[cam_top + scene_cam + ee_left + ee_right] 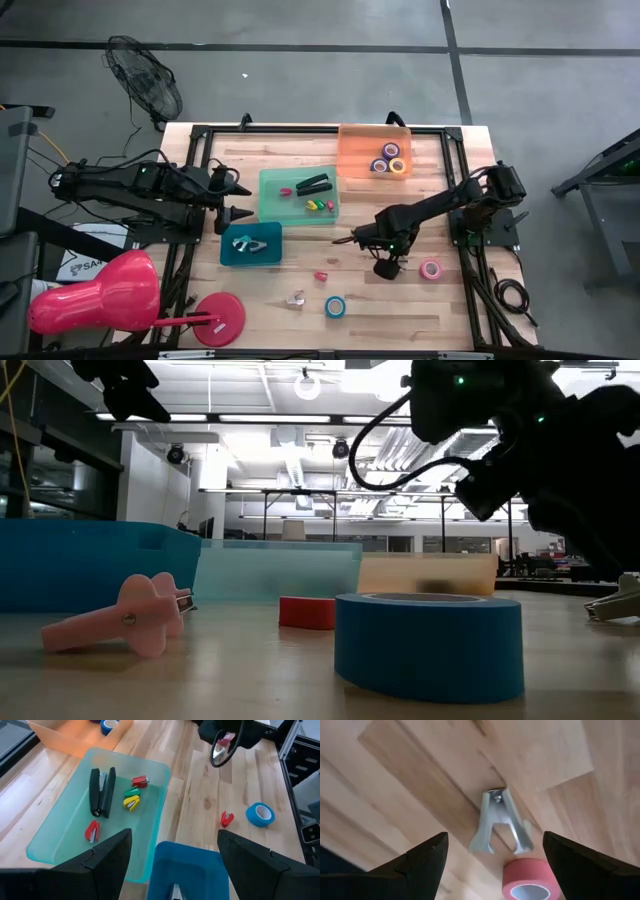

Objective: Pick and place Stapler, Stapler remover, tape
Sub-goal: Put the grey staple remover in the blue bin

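Right wrist view: right gripper (pixel 493 837) hangs over the bare wood with its fingers spread wide and nothing between them. A silver stapler remover (pixel 500 825) lies flat on the table directly below, centred in the gap between the two fingers. A pink tape roll (pixel 529 880) sits just beside the remover's open prongs, close to touching, though I cannot tell if it does

High view: right gripper (pixel 385 268) is reached out to mid-table and hides that remover from above. The pink tape roll (pixel 430 268) shows just outboard of it, toward the arm's base

Step in hand (judgement): approach for picking this stapler remover; the grasp is not yet made

Next move calls for a straight descent, then closing across the remover's narrow body, with the fingers kept off the pink roll so it is not dragged along. Carry should then go to the blue tray (pixel 228 258), well away on the far side of the gripper from the arm's base

Left gripper (pixel 243 202) waits at that tray, fingers apart and empty

Left to do: second remover (pale pink) and blue tape roll (pixel 335 307), both loose on the table beyond the right gripper. Orange bin (pixel 350 165) already holds several rolls
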Motion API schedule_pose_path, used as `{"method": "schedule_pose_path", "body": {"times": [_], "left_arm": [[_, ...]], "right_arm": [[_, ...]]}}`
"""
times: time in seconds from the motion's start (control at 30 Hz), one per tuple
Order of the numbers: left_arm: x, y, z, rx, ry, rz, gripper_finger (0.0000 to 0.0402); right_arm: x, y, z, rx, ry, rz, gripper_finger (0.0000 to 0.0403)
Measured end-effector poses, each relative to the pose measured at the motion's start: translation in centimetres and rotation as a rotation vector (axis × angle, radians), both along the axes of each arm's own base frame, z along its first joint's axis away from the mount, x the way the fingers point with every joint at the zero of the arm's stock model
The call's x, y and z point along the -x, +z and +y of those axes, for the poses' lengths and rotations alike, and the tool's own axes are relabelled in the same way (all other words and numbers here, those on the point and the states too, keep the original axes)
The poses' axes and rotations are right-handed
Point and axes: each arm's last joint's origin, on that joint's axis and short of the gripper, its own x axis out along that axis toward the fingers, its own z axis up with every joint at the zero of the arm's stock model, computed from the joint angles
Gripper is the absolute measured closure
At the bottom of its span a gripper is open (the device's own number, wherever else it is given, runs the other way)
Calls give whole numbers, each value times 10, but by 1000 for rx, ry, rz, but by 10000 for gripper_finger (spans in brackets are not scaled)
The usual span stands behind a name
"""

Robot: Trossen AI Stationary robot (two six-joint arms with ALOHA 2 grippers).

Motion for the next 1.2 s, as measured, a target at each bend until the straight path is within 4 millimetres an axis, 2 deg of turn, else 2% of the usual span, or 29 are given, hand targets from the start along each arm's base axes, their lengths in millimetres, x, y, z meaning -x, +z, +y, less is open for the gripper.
{"method": "schedule_pose_path", "body": {"times": [0.13, 0.27, 0.43, 0.77, 0.97, 1.2], "left_arm": [[0, 0, -1, 12, -17, 4, 113], [1, -1, -1, 14, -19, 15, 113], [1, -1, -1, 15, -19, 18, 113], [1, -1, -1, 17, -17, 19, 113], [1, -1, -1, 14, -19, 19, 113], [1, -1, -1, 18, -16, 18, 113]], "right_arm": [[-2, -1, -1, 40, 7, -26, 86], [-3, -4, 1, 80, 87, -56, 86], [-3, -17, 14, 77, 185, -37, 86], [4, -31, 36, 110, 246, 38, 89], [6, -31, 41, 144, 269, 22, 122], [5, -31, 41, 157, 273, 16, 194]]}}
